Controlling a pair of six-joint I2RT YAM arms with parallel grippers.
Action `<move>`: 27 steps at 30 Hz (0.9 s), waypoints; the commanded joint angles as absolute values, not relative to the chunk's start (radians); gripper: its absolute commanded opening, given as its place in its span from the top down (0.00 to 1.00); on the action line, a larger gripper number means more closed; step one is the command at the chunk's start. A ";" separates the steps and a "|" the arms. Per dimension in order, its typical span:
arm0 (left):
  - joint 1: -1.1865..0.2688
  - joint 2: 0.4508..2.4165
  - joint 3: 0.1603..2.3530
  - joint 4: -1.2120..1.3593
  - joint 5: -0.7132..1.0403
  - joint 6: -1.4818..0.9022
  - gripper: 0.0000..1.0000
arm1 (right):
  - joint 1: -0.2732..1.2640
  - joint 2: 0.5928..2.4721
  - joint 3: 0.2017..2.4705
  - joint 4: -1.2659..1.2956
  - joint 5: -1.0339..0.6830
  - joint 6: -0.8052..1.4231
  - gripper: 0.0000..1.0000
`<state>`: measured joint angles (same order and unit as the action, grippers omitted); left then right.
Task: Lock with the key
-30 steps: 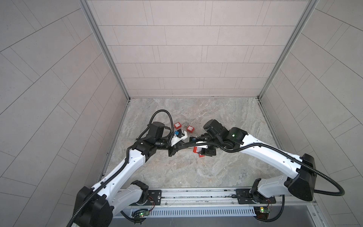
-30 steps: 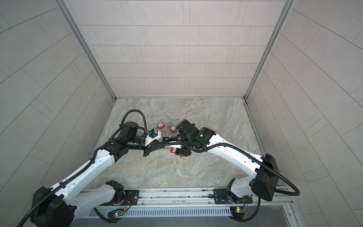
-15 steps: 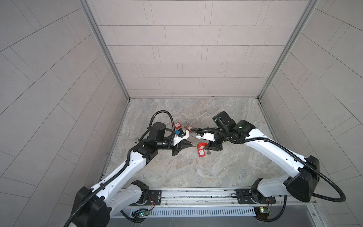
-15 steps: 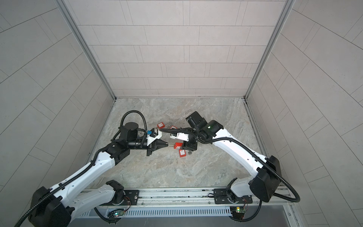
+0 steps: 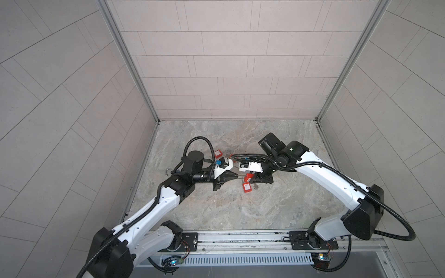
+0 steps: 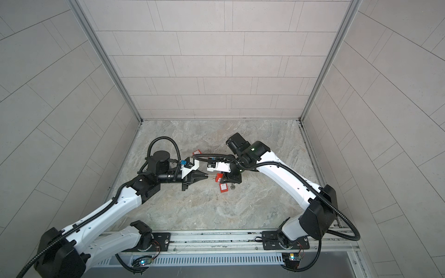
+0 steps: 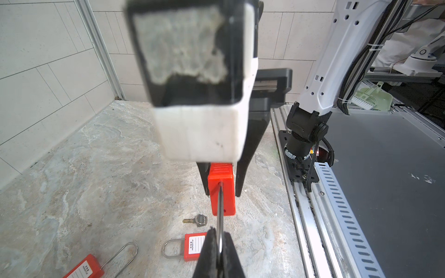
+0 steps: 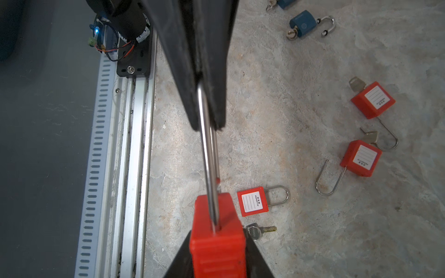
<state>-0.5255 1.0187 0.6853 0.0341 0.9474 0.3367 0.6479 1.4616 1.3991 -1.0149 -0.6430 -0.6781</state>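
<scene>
Glossy red plastic padlock (image 8: 216,243), polished metal shackle (image 8: 207,154).

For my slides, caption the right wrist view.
Left gripper pinches the shackle, right gripper grips the red padlock; loose key on the table.

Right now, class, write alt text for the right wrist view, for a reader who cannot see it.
A red padlock is clamped by its body in the right gripper while the left gripper pinches its steel shackle. On the marble table lie a closed red padlock beside a loose key, two open red padlocks with keys inserted, and a blue padlock.
</scene>
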 commanded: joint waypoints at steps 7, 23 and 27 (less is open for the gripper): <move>-0.536 1.002 0.663 0.152 0.963 0.273 1.00 | 0.649 1.459 1.431 -1.046 -0.710 -0.730 0.82; -0.634 1.071 0.606 0.348 0.872 0.177 1.00 | 0.640 1.464 1.481 -1.035 -0.773 -0.783 0.85; -0.646 1.088 0.585 0.422 0.848 0.138 1.00 | 0.640 1.466 1.486 -1.002 -0.788 -0.781 0.85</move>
<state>-0.6209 1.0702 0.6071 0.3138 0.8719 0.1715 0.6228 1.4635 1.4387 -1.0710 -0.6697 -0.7620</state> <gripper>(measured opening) 0.052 0.239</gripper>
